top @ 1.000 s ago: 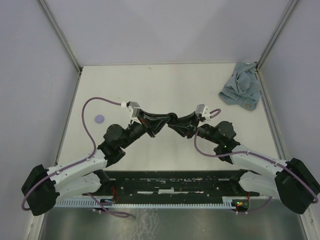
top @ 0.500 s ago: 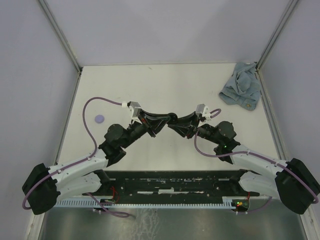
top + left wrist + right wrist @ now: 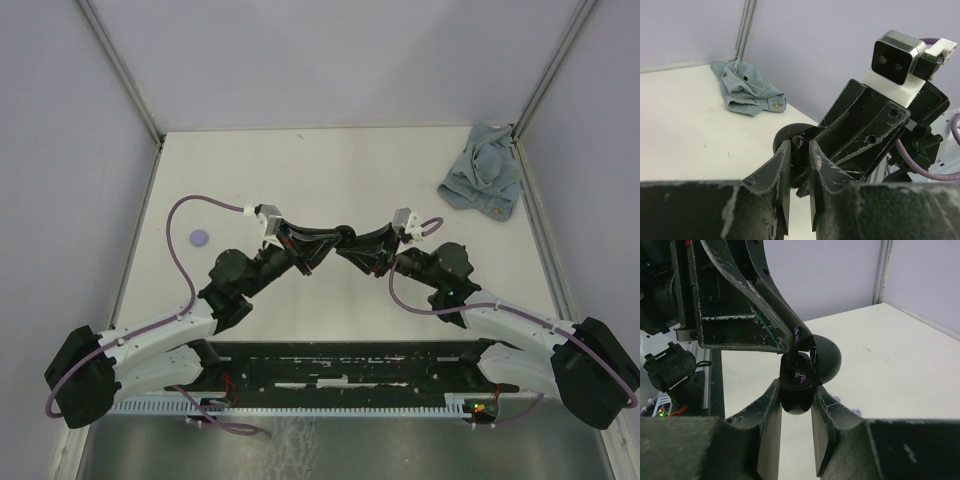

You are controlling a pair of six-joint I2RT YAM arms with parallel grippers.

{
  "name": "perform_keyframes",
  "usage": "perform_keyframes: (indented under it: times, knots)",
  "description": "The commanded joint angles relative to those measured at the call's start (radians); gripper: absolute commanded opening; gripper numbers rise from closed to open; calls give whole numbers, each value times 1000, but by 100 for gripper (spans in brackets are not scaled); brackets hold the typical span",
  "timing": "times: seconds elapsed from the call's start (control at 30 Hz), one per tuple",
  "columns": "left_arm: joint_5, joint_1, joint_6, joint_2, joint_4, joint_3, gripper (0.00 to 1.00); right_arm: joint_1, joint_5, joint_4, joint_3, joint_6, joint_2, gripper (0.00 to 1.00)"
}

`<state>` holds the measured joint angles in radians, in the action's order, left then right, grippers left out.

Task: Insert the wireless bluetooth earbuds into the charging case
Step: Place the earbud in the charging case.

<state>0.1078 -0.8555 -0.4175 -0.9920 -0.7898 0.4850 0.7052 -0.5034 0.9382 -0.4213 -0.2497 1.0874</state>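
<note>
Right wrist view, centre frame: the right gripper (image 3: 796, 391) grasps the open black charging case (image 3: 826, 357); the left gripper (image 3: 798, 340), nearly closed, meets its upper rim, contents unclear.

You're looking at a white desk (image 3: 330, 170) boxed in by pale lilac walls (image 3: 330, 60) with grey metal corner posts (image 3: 120, 70).

Last second, top view: only a small shift. The left claw (image 3: 335, 238) has crept a touch rightward, closer to the case (image 3: 799, 390) pinched in the right claw (image 3: 350, 250). Its wrist camera (image 3: 268, 222) slid over with it, and the forearm behind swung slightly.
</note>
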Motion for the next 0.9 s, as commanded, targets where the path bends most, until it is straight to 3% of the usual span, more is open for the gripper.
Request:
perform_keyframes:
  times: [0.0,0.37,0.77,0.87]
  knots:
    - [17,-11,13,-16,-19,-14,16,5,-3,82,-46,-8,-27,5]
    - [50,-15,18,7,3,-26,23,4,12,67,-34,10,-42,5]
    - [-84,-15,20,120,145,-12,55,4,29,28,-24,42,-61,5]
    - [-112,-15,22,145,198,0,59,3,32,27,-20,44,-61,4]
